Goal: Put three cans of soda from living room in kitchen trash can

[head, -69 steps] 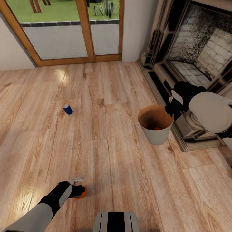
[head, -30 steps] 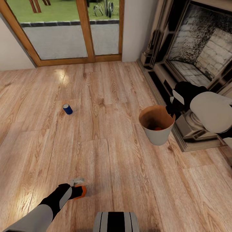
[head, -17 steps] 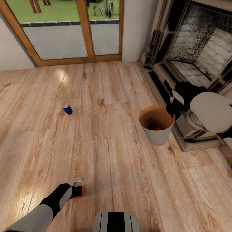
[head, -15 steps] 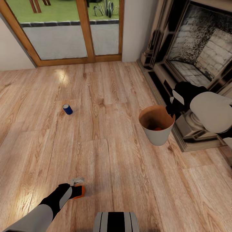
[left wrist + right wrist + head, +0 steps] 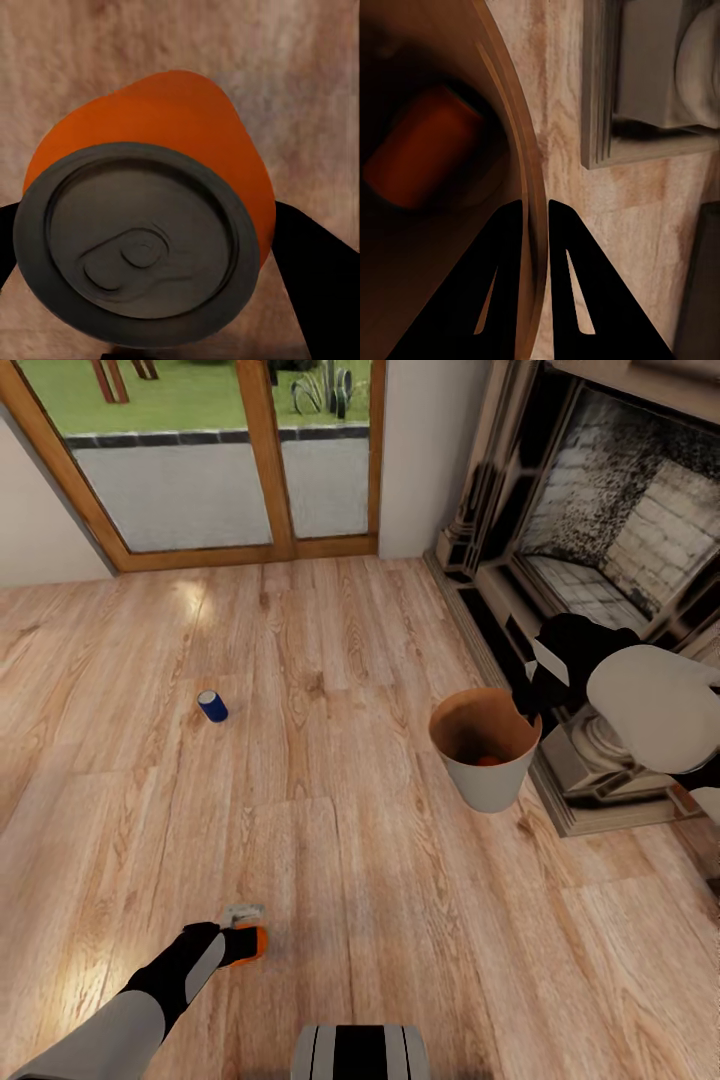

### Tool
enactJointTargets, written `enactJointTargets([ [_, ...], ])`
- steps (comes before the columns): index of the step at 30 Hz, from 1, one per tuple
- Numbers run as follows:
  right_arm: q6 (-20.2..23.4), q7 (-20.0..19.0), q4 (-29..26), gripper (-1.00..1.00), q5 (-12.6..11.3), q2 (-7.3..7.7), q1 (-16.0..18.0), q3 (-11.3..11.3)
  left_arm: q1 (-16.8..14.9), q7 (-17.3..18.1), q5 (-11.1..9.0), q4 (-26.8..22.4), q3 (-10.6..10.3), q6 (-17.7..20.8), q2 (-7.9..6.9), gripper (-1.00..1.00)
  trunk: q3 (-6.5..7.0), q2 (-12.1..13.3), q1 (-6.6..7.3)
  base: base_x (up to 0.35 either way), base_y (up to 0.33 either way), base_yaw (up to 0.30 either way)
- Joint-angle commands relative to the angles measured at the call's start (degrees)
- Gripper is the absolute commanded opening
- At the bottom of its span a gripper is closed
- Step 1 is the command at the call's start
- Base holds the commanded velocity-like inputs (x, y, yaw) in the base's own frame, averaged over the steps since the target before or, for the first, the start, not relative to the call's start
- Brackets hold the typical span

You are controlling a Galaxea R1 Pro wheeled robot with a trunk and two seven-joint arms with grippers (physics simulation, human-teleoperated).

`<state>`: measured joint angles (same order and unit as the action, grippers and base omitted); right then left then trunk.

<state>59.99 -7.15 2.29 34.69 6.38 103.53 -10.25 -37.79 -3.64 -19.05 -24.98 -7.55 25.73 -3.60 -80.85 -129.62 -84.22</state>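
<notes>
An orange can of soda with a grey top sits between the black fingers of my left gripper, which is shut on it low over the plank floor near me. A dark blue can stands upright on the floor further off to the left. The pale tash can stands by the fireplace step. Another orange can lies inside it. My right gripper is shut on the bin's rim, one finger inside and one outside.
The stone fireplace and its raised step border the right side, close behind the bin. Wood-framed glass doors stand at the back. Light wood floor stretches between the blue can, the bin and me.
The head view has shifted slightly. The left gripper has closed on the orange can and risen a little with it. The right gripper stays on the bin's rim.
</notes>
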Motion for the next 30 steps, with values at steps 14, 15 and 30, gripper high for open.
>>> enactJointTargets([
  [14,0.01,-0.09,-0.1,-1.0,-0.33,-3.11,-0.23,-0.25,8.0,-0.05,-0.53,-41.56,0.29,26.07,-0.34,-1.0,2.52,5.63,3.08,0.0,0.0,0.0],
  [15,0.01,-0.08,-0.11,-1.0,-0.36,-3.21,-0.35,-0.27,8.91,-0.08,-0.55,-46.1,0.36,29.5,-0.4,-1.0,2.7,6.03,3.3,0.0,0.0,0.0],
  [30,0.01,0.19,-1.61,-1.0,-0.16,-4.09,-4.79,-0.18,10.52,-0.14,-6.67,-58.91,0.81,34.27,-1.82,-1.0,5.39,12.05,6.6,0.0,0.0,0.0],
])
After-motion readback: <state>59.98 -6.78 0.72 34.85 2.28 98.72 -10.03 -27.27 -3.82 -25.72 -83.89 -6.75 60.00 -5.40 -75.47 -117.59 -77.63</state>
